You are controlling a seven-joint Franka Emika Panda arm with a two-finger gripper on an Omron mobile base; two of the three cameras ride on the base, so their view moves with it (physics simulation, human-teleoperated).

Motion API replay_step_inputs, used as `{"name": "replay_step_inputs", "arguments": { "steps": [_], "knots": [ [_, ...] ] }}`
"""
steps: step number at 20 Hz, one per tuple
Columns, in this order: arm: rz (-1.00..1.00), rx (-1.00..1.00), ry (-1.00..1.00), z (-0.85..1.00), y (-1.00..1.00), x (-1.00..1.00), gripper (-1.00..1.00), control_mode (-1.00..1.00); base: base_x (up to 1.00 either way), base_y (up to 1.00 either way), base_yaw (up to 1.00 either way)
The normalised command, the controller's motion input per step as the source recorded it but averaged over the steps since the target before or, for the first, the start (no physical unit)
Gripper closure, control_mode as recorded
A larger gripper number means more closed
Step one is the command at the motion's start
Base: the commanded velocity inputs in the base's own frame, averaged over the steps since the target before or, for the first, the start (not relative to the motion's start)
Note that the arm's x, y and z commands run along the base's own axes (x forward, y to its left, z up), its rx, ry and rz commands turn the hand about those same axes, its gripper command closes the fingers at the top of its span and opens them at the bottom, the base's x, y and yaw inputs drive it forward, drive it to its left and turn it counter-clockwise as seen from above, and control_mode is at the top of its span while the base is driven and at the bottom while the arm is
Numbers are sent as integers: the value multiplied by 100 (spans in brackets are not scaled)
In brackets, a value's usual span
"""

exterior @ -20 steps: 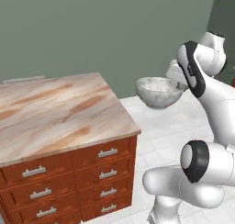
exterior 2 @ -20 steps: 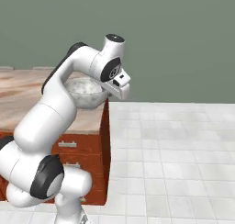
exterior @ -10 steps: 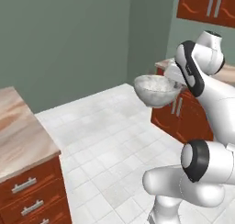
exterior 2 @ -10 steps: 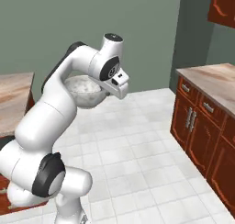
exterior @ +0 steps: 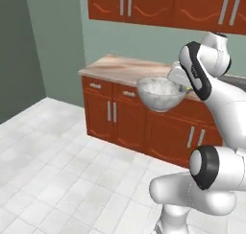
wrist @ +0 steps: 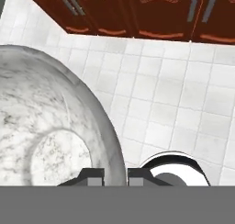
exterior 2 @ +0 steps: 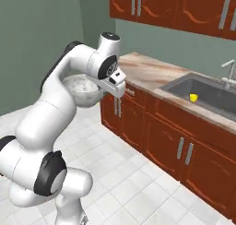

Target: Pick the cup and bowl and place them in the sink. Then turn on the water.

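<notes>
Gripper: fingers nipped on the bowl's rim, one each side of the wall, so it rides level.
Bowl: carried in the air above the floor, short of the counter.
Cup: already in the sink, at 3 o'clock in the right base view.

The bowl at the hand is mottled grey-white, speckled like stone, with a paler ring at its bottom. Beyond the hand, the counter is beige-brown marble over red-brown cabinets with silver handles. The sink is dark grey, and the cup inside it is yellow. Below the hand, the floor is white tile. The wall is grey-green.
</notes>
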Motion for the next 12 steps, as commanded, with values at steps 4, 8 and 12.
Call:
{"name": "replay_step_inputs", "arguments": {
  "steps": [4, 8, 12],
  "knots": [
    [0, 0, 0, 0, 0, 0, 100, 100, 0, -34, -78],
    [0, 0, 0, 0, 0, 0, 100, 100, 0, -50, -69],
    [0, 0, 0, 0, 0, 0, 100, 100, 2, -33, -63]
  ]
}}
